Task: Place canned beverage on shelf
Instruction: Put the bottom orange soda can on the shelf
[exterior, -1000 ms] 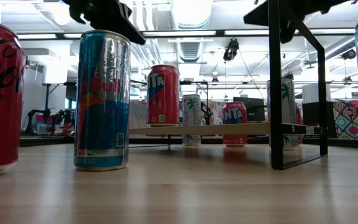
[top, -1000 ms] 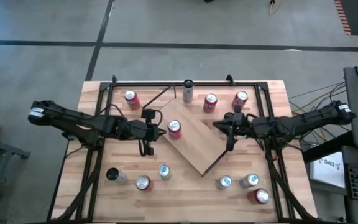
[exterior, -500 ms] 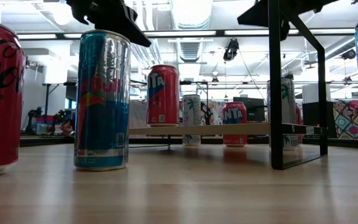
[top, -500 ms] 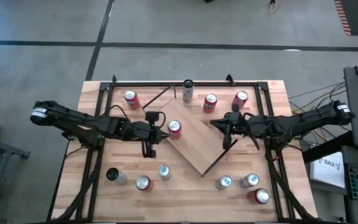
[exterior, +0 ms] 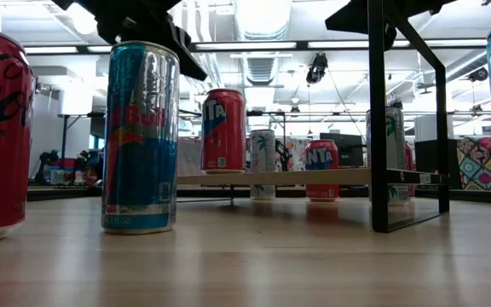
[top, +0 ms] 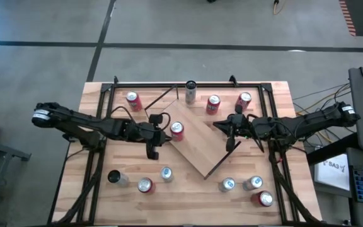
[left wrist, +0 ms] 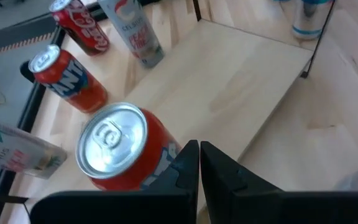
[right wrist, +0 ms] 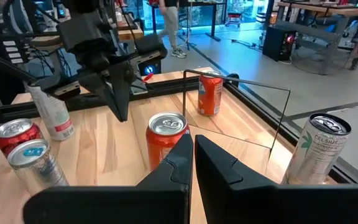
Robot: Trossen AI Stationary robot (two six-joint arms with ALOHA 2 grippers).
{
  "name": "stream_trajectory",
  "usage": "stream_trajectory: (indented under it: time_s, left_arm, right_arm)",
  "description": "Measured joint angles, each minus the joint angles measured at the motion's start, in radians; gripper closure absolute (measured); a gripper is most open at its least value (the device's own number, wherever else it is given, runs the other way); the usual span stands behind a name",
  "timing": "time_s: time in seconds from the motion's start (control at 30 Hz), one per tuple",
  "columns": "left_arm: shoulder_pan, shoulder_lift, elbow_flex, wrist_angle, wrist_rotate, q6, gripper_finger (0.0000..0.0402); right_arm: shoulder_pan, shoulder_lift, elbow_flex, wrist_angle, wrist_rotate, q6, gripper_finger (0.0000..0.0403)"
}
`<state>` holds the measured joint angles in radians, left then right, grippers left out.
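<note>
One orange Fanta can [top: 177, 130] already stands on the shelf [top: 197, 142] beside the left tool [top: 151, 149], closed and empty like the right tool [top: 230, 145] opposite, so I'd open wide and square up before taking another can off the bench [top: 188, 192].

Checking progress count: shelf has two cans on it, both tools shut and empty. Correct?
Not quite: the shelf carries one can, not two. The high view shows a single red can standing on the board near its left edge; every other can sits on the table. The rest holds: the left tool and right tool are both shut and empty.
</note>
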<state>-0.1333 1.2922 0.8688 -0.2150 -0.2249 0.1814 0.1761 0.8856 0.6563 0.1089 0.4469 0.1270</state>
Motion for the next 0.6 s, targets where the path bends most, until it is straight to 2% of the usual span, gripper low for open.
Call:
stream_trajectory:
  time_s: [0.37,0.6]
  left_arm:
    - [0.033,0.0,-0.036,-0.003,0.0,-0.011,0.0401]
    - [0.042,0.002,-0.083,0.088,0.0,-0.005,0.0402]
  right_arm:
    - [0.0,0.007,0.0,-0.001,0.0,0.01,0.0394]
    - [0.0,0.006,0.0,0.001,0.0,0.01,0.0394]
